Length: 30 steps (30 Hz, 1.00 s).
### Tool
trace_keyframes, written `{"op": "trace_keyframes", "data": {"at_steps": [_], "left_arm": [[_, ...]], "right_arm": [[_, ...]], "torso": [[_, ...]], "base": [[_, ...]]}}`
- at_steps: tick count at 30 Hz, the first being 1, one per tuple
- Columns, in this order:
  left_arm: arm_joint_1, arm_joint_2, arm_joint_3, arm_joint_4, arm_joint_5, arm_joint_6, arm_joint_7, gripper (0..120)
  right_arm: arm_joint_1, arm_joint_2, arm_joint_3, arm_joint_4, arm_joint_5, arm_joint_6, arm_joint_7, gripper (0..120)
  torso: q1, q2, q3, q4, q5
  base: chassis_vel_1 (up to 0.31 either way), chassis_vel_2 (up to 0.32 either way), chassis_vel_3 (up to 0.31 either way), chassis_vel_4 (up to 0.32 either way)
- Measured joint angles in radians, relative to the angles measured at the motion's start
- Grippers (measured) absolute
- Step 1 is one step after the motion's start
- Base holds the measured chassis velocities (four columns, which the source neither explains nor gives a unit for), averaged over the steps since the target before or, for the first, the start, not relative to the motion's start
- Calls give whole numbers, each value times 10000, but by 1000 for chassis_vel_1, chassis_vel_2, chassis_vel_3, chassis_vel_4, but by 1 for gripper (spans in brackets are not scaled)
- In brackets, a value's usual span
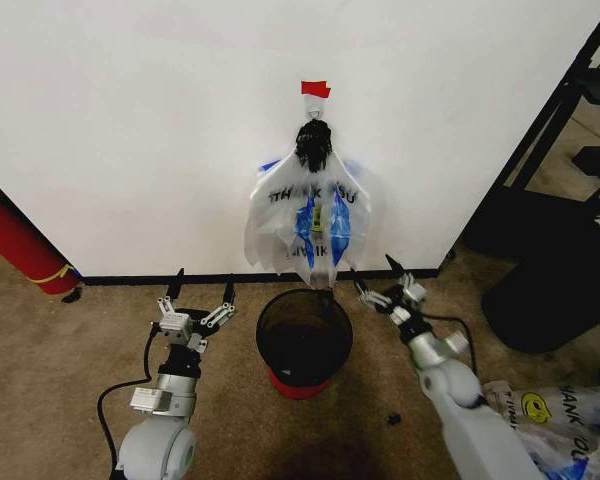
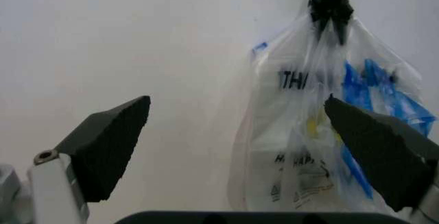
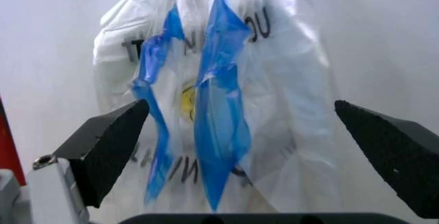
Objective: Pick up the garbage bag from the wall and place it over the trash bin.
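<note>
Presently, in the head view, the garbage bag (image 1: 310,222) hangs on the wall (image 1: 130,130) from a hook under a scrap of red tape (image 1: 315,89), its top bunched into a dark knot (image 1: 312,144). The trash bin (image 1: 304,338) stands on the carpet directly at 6 o'clock of the bag, whose lower edge reaches close to the rim. The left pincer (image 1: 202,287) sits at 9 o'clock of the bin, jaws apart and empty; the right pincer (image 1: 372,271) sits at 2 o'clock of the bin, also apart and empty, beside the bag's lower corner. A red cylinder (image 1: 20,240) leans at the far 9 o'clock, black furniture (image 1: 550,250) crowds 3 o'clock, and spare printed bags (image 1: 555,415) lie at 4 o'clock. Risk: the right arm works near that furniture.

Left wrist view: the bag (image 2: 329,131) lies ahead and to one side of the open fingers (image 2: 110,142), untouched. Risk: a closure from here would likely catch nothing.

Right wrist view: the blue handle strips (image 3: 216,126) and yellow face hang centred between the spread fingers (image 3: 110,147), not yet gripped. Risk: thin film may slip or tear, and the knot may snag on the hook if pulled downward rather than lifted off. The bin's rim below could be knocked.
</note>
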State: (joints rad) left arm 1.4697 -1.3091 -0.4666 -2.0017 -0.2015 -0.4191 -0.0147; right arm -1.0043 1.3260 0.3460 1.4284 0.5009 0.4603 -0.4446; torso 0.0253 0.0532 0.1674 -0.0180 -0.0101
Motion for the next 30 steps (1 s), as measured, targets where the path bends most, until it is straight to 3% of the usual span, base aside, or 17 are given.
{"op": "trace_keyframes", "data": {"at_steps": [9, 19, 30], "left_arm": [[-9, 61, -108, 142, -64, -85, -91, 100], [-65, -64, -37, 187, 35, -88, -115, 100], [-36, -174, 48, 188, 161, -94, -124, 100]], "right_arm": [[1309, 741, -356, -1492, -1987, 535, 411, 99], [1518, 614, -323, -1475, -3151, 542, 845, 63], [1350, 388, -225, -1353, -3376, 512, 1303, 25]], "torso": [[0, 0, 1, 0, -2], [0, 0, -1, -2, -2], [0, 0, 0, -2, 1]], "base": [[0, 0, 0, 0], [0, 0, 0, 0], [0, 0, 0, 0]]}}
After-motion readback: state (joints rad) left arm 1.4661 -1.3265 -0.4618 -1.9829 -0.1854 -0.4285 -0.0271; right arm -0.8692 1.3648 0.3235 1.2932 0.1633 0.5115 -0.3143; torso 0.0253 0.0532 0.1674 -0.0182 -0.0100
